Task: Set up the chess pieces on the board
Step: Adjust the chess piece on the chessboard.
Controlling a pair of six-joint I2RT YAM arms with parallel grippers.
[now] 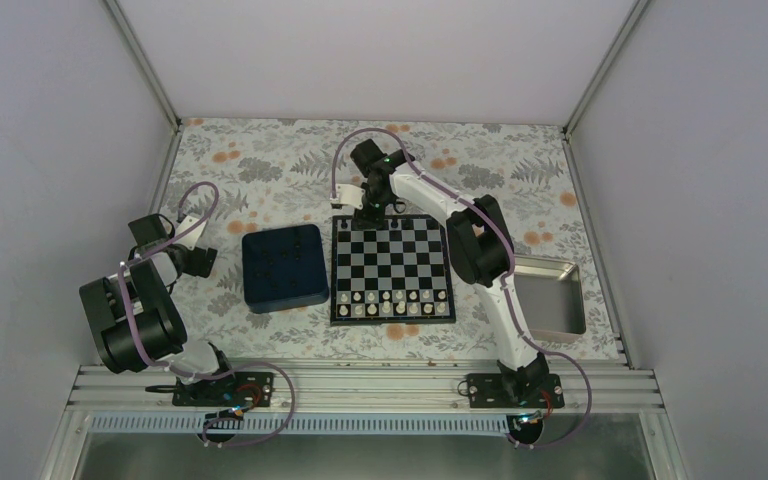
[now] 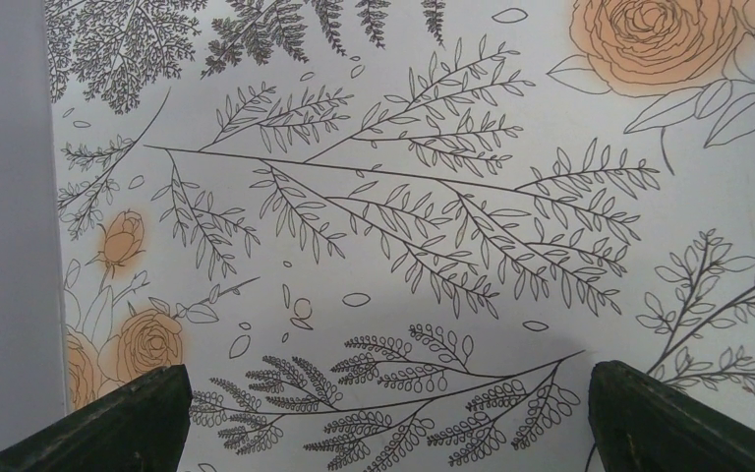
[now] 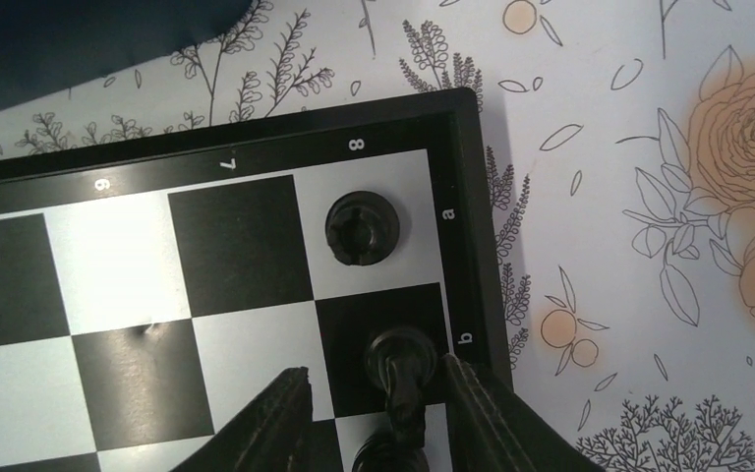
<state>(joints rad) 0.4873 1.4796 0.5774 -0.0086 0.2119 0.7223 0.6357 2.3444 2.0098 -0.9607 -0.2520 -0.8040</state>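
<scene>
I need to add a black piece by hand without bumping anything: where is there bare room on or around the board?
Free: the middle rows of the board, between the white pieces nearest the arms and the far rank; the tablecloth beyond the blue tray. Crowded: the board's far-left corner, where the right gripper stands among black pieces.

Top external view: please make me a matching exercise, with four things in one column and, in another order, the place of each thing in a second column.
Things
1. dark blue tray
2. silver metal tray
3. white pieces
4. left gripper

Places
A. on the two near rows of the board
B. far left, over the bare floral cloth
C. to the right of the board
D. close beside the board's left edge

Pairs: 1-D, 2-C, 3-A, 4-B
</scene>
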